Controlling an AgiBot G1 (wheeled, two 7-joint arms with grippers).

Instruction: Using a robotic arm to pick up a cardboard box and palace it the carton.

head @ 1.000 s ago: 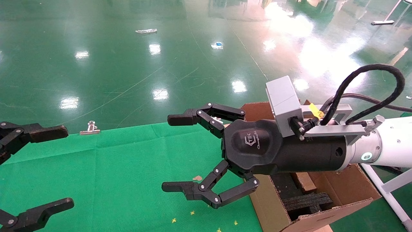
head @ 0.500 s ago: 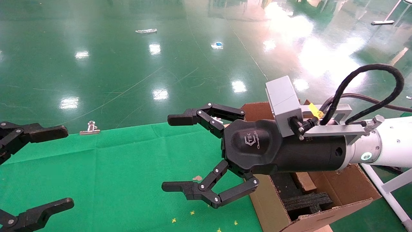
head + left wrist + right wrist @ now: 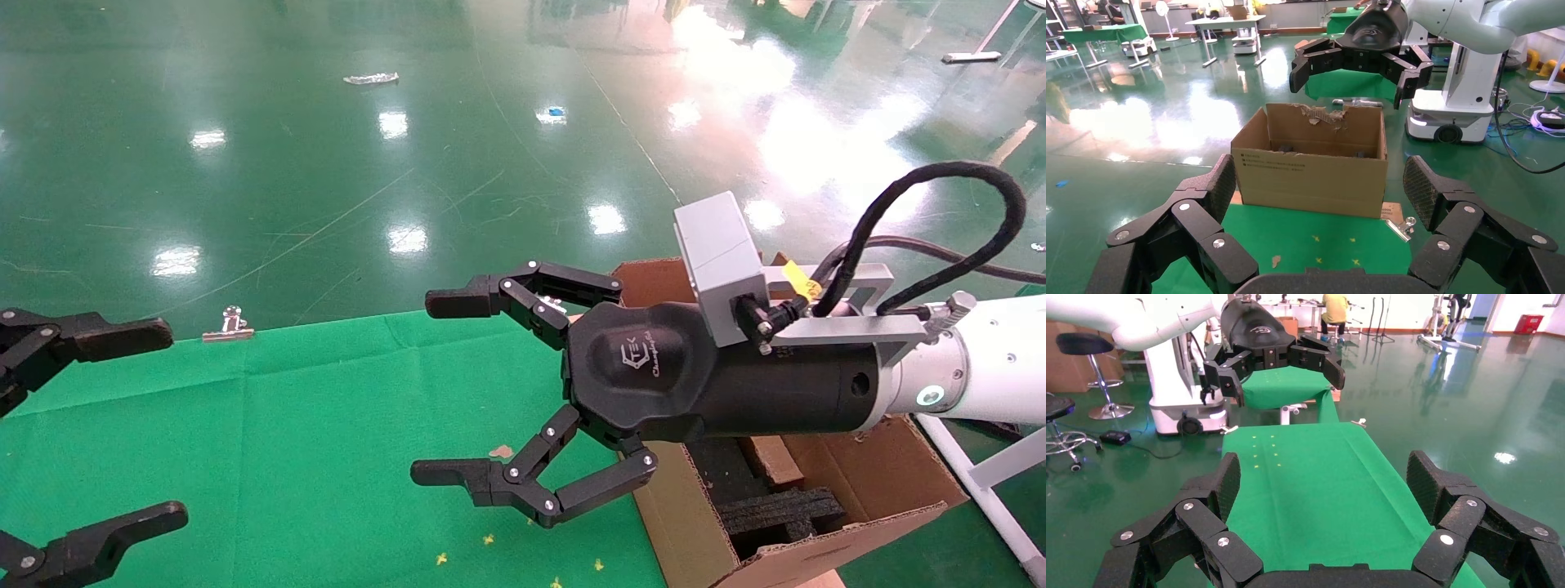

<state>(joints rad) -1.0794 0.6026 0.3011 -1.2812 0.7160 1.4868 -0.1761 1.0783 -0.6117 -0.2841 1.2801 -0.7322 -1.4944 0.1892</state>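
Cardboard box: held by neither tool. A slim brown piece point(image 3: 768, 459) lying among the black foam inserts point(image 3: 780, 510) of the carton point(image 3: 686, 523) may be it, but this is unconfirmed.

Right tool point(image 3: 441, 388): spread wide, empty, held above the counter point(image 3: 286, 449) just beside the carton's flap.

Left tool point(image 3: 163, 425): wide apart, empty, parked over the counter's left side.

Hazards, as judged: a careless swing of the robotic arm point(image 3: 981, 367) could clip a flap and shove the carton. Its looped cable point(image 3: 940, 175) could snag.

Counter: green cloth, small scraps, binder clip point(image 3: 229, 322) at its edge.

Room: glossy green floor point(image 3: 327, 163) with patches of glare.
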